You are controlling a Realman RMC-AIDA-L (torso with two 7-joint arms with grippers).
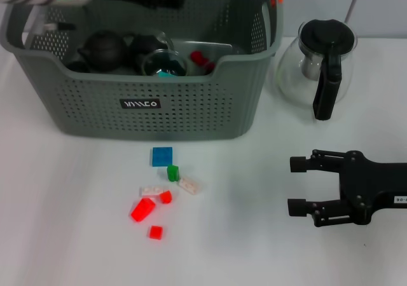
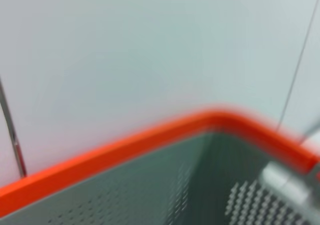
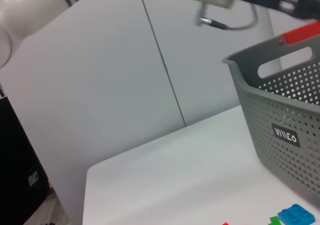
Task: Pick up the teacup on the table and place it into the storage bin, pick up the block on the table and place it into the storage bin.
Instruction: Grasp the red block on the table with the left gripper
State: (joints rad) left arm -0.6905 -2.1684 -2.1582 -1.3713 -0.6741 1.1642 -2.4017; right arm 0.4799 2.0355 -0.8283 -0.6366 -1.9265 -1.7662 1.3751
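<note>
Seven small blocks (image 1: 163,184) lie on the table (image 1: 76,235) before the storage bin (image 1: 146,102). The right gripper (image 1: 294,185) rests released nearby; the left gripper (image 1: 165,0) reaches over the bin, grip hidden.

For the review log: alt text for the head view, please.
A grey basket holding dark teapots stands on a white table, small coloured blocks scattered in front. The right pincer rests open beside them; a glass coffee pot stands behind it.
</note>
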